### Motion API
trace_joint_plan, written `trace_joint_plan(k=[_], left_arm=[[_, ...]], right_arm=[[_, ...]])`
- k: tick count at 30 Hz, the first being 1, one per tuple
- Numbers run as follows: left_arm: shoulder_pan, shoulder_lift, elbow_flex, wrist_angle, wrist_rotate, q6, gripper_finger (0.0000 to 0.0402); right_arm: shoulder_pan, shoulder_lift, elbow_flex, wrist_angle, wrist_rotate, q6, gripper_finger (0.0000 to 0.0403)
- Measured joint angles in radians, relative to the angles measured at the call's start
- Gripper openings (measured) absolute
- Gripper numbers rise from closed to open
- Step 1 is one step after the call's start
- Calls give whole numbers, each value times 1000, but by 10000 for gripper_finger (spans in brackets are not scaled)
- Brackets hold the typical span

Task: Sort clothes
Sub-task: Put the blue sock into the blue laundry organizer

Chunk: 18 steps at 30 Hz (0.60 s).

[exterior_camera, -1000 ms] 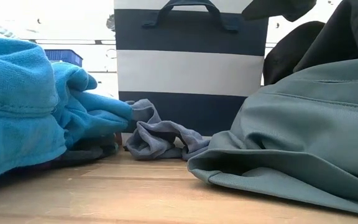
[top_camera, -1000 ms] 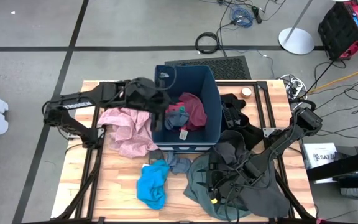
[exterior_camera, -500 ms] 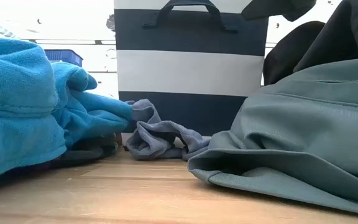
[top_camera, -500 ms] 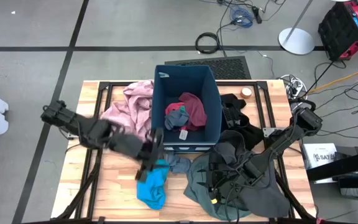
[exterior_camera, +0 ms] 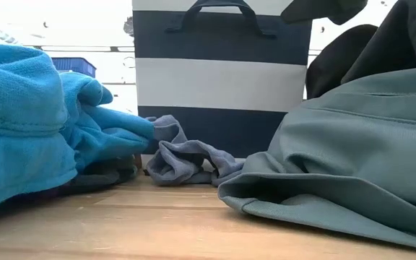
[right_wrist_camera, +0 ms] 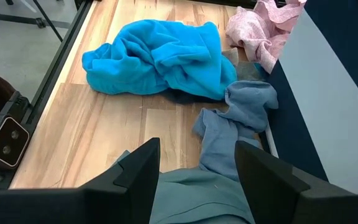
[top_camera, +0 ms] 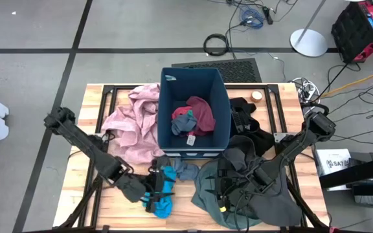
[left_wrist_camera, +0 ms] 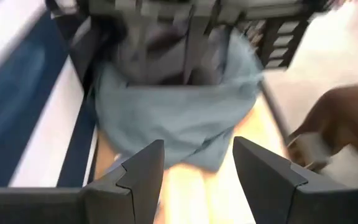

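A bright-blue cloth (top_camera: 167, 199) lies crumpled on the table near its front edge. My left gripper (top_camera: 155, 189) hovers open over the cloth's left part, and its wrist view (left_wrist_camera: 199, 146) shows nothing between the fingers. Beside the cloth lie a small grey-blue piece (top_camera: 185, 169) and a large grey-green garment (top_camera: 238, 200). My right gripper (top_camera: 228, 184) stands open over the grey-green garment (right_wrist_camera: 197, 202). A dusty-pink garment (top_camera: 133, 123) lies left of the navy bin (top_camera: 162, 107). Red and grey pieces (top_camera: 199, 113) lie inside the bin. My right gripper stands over the grey-green garment, its fingers slanting down from the table's right. I cannot tell whether its fingers touch the cloth.
The tall bin stands at the table's far middle, and its striped wall (exterior_camera: 222, 79) closes the low view. Black clothing (top_camera: 245, 120) lies right of the bin. Bare wood (right_wrist_camera: 104, 137) shows between the blue cloth (right_wrist_camera: 160, 56) and the near edge. Black frame rails line the table's sides.
My left arm has swung from the bin's left rim, above the pink garment, toward the table's near edge and down. Its gripper now stands over the bright-blue cloth and has stayed open. The clothes in the low view have not moved.
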Motion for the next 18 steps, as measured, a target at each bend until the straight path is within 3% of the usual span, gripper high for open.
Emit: trace_joint_plan(k=[13, 18], left_arm=[[74, 250, -54, 22, -106, 88, 202], [116, 290, -54, 16, -150, 89, 202]], right_arm=[[-1, 0, 0, 0, 0, 0, 196], [-1, 0, 0, -1, 0, -12, 196]])
